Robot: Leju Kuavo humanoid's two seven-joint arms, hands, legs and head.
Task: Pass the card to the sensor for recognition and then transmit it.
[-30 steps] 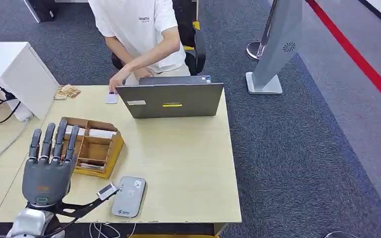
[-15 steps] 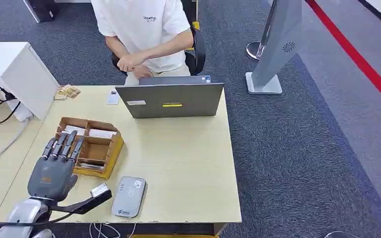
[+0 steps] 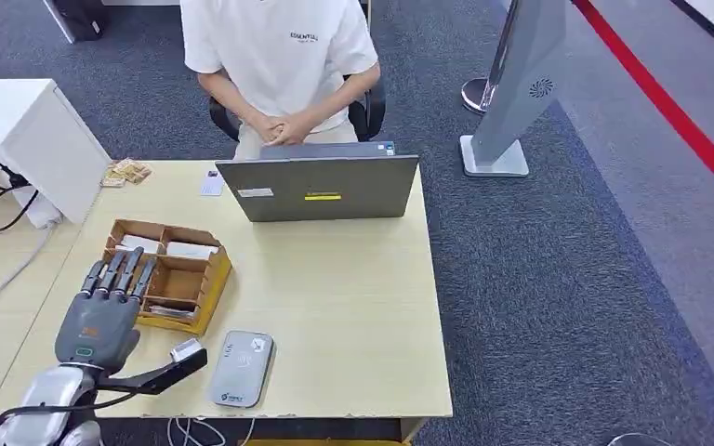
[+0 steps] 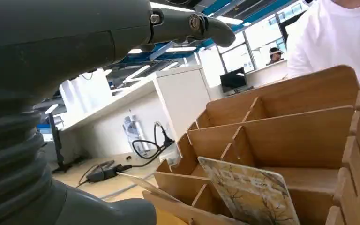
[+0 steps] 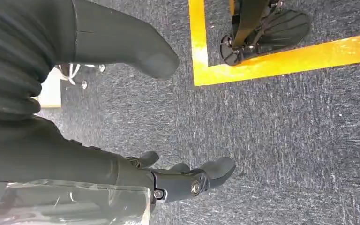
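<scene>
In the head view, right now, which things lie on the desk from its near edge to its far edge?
Grey card sensor → wooden compartment box → open grey laptop → small white card.

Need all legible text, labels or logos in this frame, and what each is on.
"ESSENTIALS" (small, partly blurred): the person's white T-shirt.
Laptop: white sticker and yellow label, too small to read.
Grey card sensor: icons and a line of print, unreadable.
Grey kiosk: round swirl logo, no words.
Card in the wooden organizer: tree picture, no readable text.
</scene>
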